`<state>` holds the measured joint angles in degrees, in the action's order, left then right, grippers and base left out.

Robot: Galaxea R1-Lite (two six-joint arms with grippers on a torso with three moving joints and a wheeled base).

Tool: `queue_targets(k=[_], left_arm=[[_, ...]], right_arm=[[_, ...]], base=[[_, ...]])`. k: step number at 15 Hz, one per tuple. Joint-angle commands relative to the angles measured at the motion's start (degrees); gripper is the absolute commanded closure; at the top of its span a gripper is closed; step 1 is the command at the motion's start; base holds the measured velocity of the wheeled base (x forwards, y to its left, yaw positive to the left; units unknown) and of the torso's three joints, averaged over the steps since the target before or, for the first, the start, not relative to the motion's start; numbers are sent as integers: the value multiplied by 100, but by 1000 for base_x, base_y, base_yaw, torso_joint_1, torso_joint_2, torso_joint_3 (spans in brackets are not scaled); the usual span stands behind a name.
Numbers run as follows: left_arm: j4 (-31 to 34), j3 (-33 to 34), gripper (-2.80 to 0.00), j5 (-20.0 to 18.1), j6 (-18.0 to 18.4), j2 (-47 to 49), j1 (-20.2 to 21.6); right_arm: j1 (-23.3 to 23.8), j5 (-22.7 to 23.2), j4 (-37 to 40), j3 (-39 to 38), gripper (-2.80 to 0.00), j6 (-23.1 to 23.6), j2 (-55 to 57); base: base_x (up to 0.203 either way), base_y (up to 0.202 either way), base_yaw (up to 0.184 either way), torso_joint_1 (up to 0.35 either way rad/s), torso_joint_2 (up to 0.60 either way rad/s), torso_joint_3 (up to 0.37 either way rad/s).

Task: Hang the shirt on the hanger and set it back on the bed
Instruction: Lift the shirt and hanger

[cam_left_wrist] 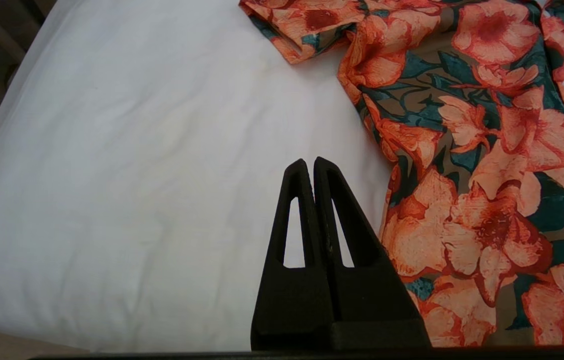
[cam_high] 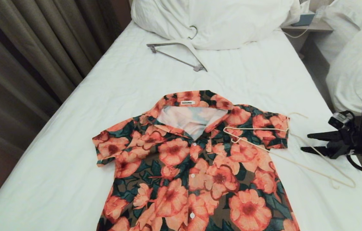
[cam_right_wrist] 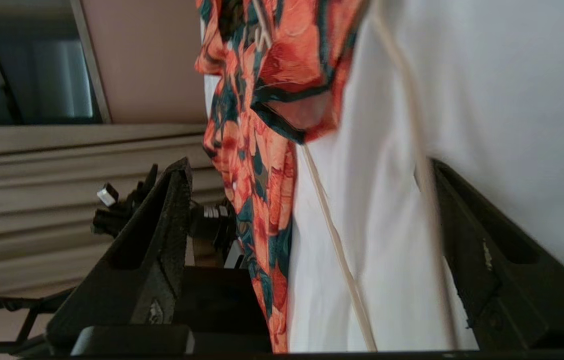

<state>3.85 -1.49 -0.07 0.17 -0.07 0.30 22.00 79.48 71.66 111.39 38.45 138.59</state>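
Brown curtains at far left. Then the bed, white sheet, pillow at the far end, a thick white hanger just before it. Flowered shirt spread flat near centre, left gripper clenched empty beside its sleeve. Thin hanger partly over the shirt's right shoulder, partly on the sheet. Right gripper spread wide at the hanger, grasping nothing.

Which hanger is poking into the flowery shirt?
The thin cream wire hanger, beside the right tool: one end lies on the shirt at its sleeve. The thicker white hanger with a grey bar lies apart, up by the pillow.
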Motion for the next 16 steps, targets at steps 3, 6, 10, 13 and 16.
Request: queue_targets(k=[3,6,10,13,16], left_arm=[[1,-1,0,-1,0,7,5],[1,-1,0,-1,0,7,5],[1,-1,0,-1,0,7,5],[1,-1,0,-1,0,7,5],[1,-1,0,-1,0,7,5]], right_arm=[[-302,25,-135,-11,-280,-83,58],[-311,15,-186,-12,0,-119,54],[-196,15,-293,-38,0,-198,25],[-90,17,-285,-38,0,-207,-130],[-49,15,-256,-49,0,-221,-416]], base=[[0,0,0,0,0,0],[0,0,0,0,0,0],[0,0,0,0,0,0],[0,0,0,0,0,0],[0,0,0,0,0,0]])
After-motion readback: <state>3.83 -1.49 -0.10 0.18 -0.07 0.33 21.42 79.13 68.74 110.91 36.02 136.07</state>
